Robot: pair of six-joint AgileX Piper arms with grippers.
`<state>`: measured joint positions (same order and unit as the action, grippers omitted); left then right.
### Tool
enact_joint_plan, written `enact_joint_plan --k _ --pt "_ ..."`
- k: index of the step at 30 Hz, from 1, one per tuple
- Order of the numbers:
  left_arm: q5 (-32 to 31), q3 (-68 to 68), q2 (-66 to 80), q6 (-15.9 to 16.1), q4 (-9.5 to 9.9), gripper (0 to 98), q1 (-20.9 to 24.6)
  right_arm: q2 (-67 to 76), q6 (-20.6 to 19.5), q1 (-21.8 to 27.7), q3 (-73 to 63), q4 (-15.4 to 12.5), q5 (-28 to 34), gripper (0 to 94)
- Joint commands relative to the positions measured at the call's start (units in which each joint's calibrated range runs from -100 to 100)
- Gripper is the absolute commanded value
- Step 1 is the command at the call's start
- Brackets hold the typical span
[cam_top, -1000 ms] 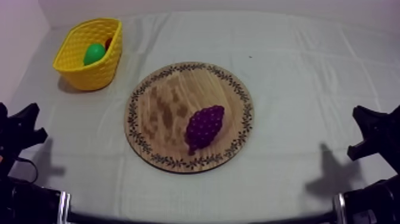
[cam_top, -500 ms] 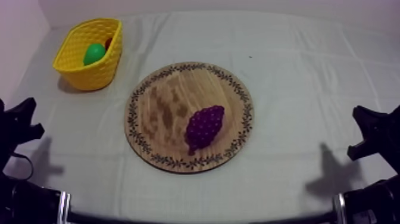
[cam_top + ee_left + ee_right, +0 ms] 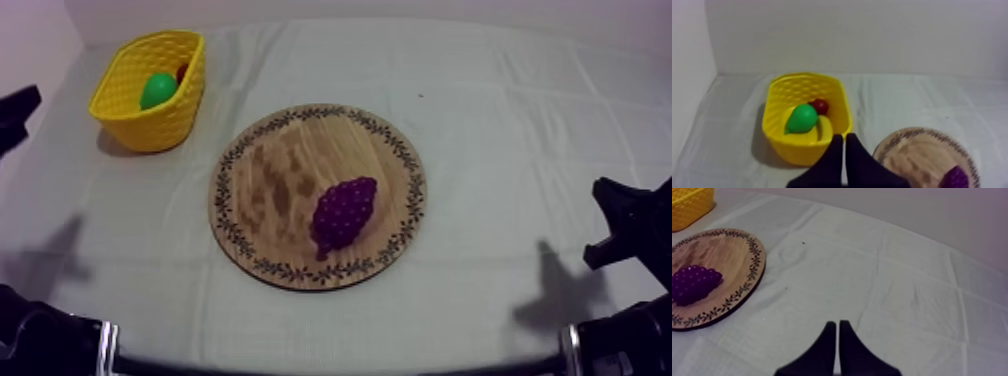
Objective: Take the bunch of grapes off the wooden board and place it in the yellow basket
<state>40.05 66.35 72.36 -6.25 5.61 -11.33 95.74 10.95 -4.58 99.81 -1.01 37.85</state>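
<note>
Bunch of grapes [image 3: 345, 212]: one, purple, lying free on the wooden board [image 3: 285, 150], on its lower right part, inside the patterned rim and near it
Count: one board, one yellow basket [image 3: 160, 128], two grippers; in the basket one green pear [image 3: 158, 90], one small red fruit [image 3: 182, 72] behind it, and, seen from the left wrist, one pale yellow fruit [image 3: 825, 128] beside the pear, kind unclear
Basket: upper left of the top view, close to the left edge of the cloth [image 3: 520, 130] and to the back wall, mouth upward, apart from the board
Board: middle of the top view, flat on the grey-white cloth
Open room: a strip of bare cloth runs between basket and board; wide bare cloth lies right of the board and in front of it
Left gripper [image 3: 845, 136]: fingers pressed together in a narrow wedge, clenched on nothing, pointing at the basket's near wall with the board just beside; in the top view it sits at the upper left edge, left of the basket
Right gripper [image 3: 837, 323]: fingers together, clenched on nothing, low at the right edge of the top view, over bare cloth well apart from the board
Change: the left gripper has moved from the lower left edge to the upper left edge of the top view within half a second; grapes, board, basket and right gripper lie as before
</note>
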Motion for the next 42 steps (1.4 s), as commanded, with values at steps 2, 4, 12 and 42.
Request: enact_joint_plan --k 2,4,12,42 --pt "2.35 -11.78 -9.26 -3.48 2.59 0.0 -3.93 0.01 0.01 -0.02 -0.03 0.01 -0.03 0.4" --pt "4.13 -16.04 -13.65 -5.43 4.51 0.0 -6.19 0.01 0.01 -0.02 -0.03 0.01 -0.03 0.4" --pt "10.61 -29.26 -28.83 -9.41 8.19 0.0 -13.51 0.01 0.01 -0.02 -0.03 0.01 -0.03 0.4" --pt "33.85 -55.07 -71.38 -16.1 11.07 0.0 -31.11 0.01 0.01 -0.02 -0.03 0.01 -0.03 0.4"
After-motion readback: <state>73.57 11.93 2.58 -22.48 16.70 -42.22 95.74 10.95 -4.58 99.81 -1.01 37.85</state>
